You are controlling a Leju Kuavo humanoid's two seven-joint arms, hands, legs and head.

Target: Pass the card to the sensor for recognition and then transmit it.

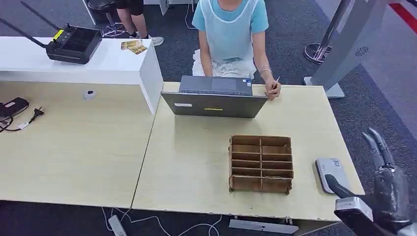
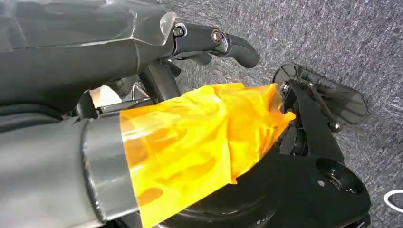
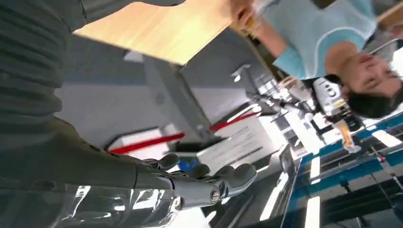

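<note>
A person seated behind the laptop pinches a small card (image 1: 277, 79) in one hand at the table's far edge; the right wrist view shows that hand (image 3: 243, 15) over the table corner. The sensor (image 1: 330, 170), a flat grey-white box, lies near the table's right edge. My right hand (image 1: 385, 183) hovers off the table's near right corner, fingers spread and nothing in them, its thumb close to the sensor's near end; the right wrist view shows these fingers (image 3: 209, 183) stretched out. My left hand (image 2: 214, 40) hangs over the carpet holding nothing, one dark finger extended.
A wooden divided organizer (image 1: 260, 163) stands mid-table, left of the sensor. An open laptop (image 1: 215, 98) sits at the far edge. A white counter at back left carries a black antenna device (image 1: 74, 43) and loose cards (image 1: 134, 46). A grey stand (image 1: 344, 44) rises at back right.
</note>
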